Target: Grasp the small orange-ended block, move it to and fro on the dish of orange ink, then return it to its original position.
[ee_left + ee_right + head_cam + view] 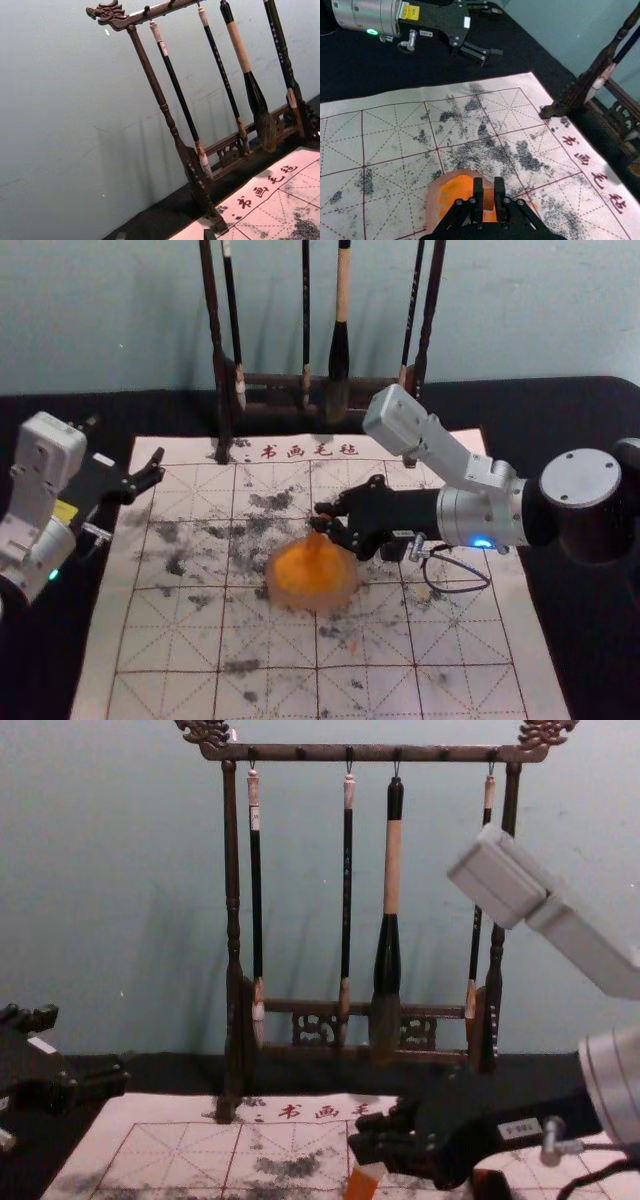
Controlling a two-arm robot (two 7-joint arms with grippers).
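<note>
Toward the middle of the counter (600, 640), on a gridded mat (160, 640), a dish (346, 592) of orange ink (300, 575) was set, probably so that it could be worked from above. Over it, the small orange-ended block (488, 199) was pinched between the fingers of the right gripper (317, 517), which was extended from the counter's right edge; the orange end was pointed downward, as inking would require. Whether the ink was touched could not be made out, and the block's lower end was cut off in the chest view. Beside that gripper, a small dark piece (490, 1186) was partly hidden and could not be identified. Near the left edge, the left gripper (125, 440) was parked out of the way, its fingers spread. Along the far edge, brushes (346, 900) were hung from a rack (232, 920), clear of the inking.
</note>
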